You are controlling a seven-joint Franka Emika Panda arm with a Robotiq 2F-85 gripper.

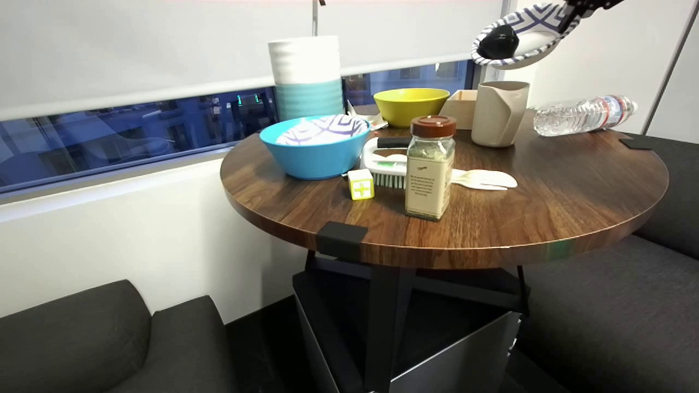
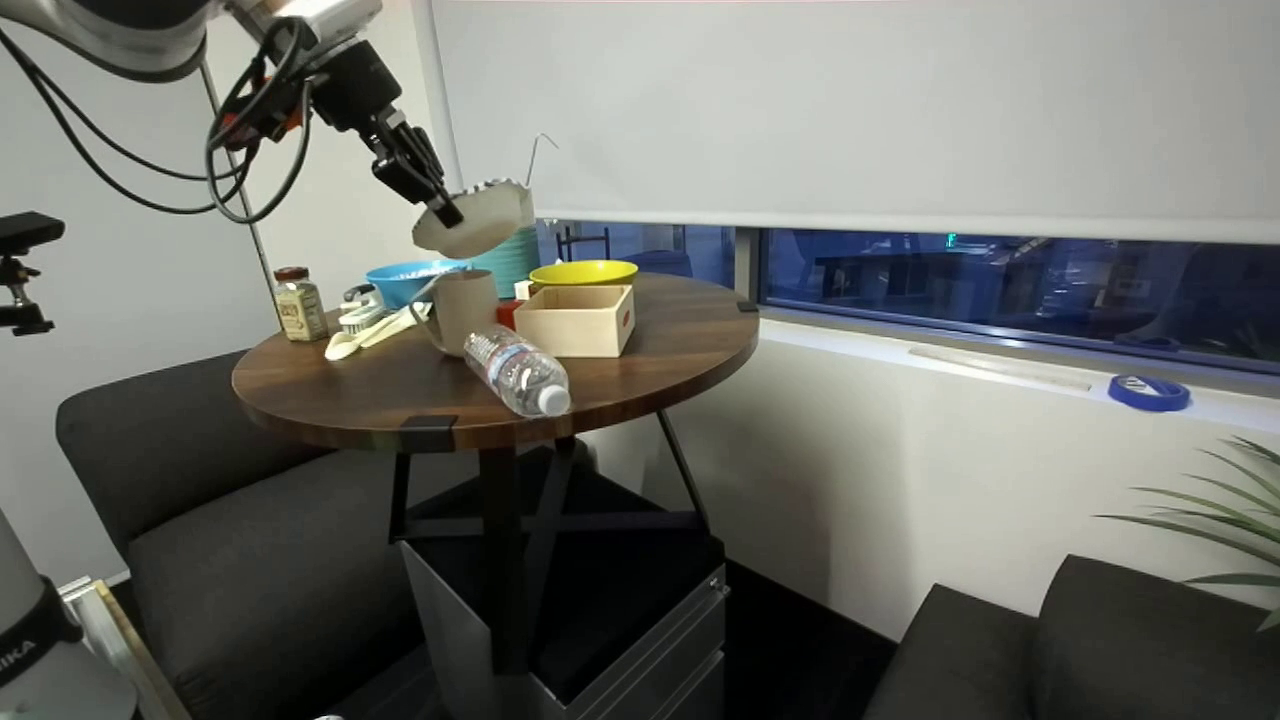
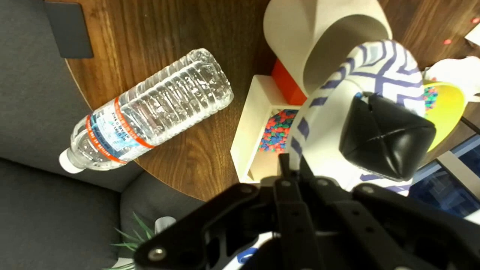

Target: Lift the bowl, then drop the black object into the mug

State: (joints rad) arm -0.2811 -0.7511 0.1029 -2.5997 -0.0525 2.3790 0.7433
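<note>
My gripper (image 1: 569,19) is shut on the rim of the white bowl (image 1: 538,41) with dark radiating stripes. The bowl is in the air and tilted steeply; its pale underside (image 2: 492,222) shows in an exterior view. The black object (image 1: 498,42), a dark faceted pouch, lies inside near the lower rim; it also shows in the wrist view (image 3: 386,138). The cream-white mug (image 1: 496,117) stands upright on the table just below the bowl, apart from it. In the wrist view the bowl overlaps part of the mug's opening (image 3: 343,48). The gripper's fingertips (image 3: 294,165) pinch the rim there.
A clear bottle (image 2: 515,370) lies beside the mug. A wooden box (image 2: 575,330) and yellow bowl (image 1: 412,109) stand near it. A light blue bowl (image 1: 322,158), tall white-teal container (image 1: 306,71), brush (image 1: 389,177), brown-lidded jar (image 1: 430,174), cube (image 1: 361,184) and pale utensils (image 1: 483,179) are also on the table.
</note>
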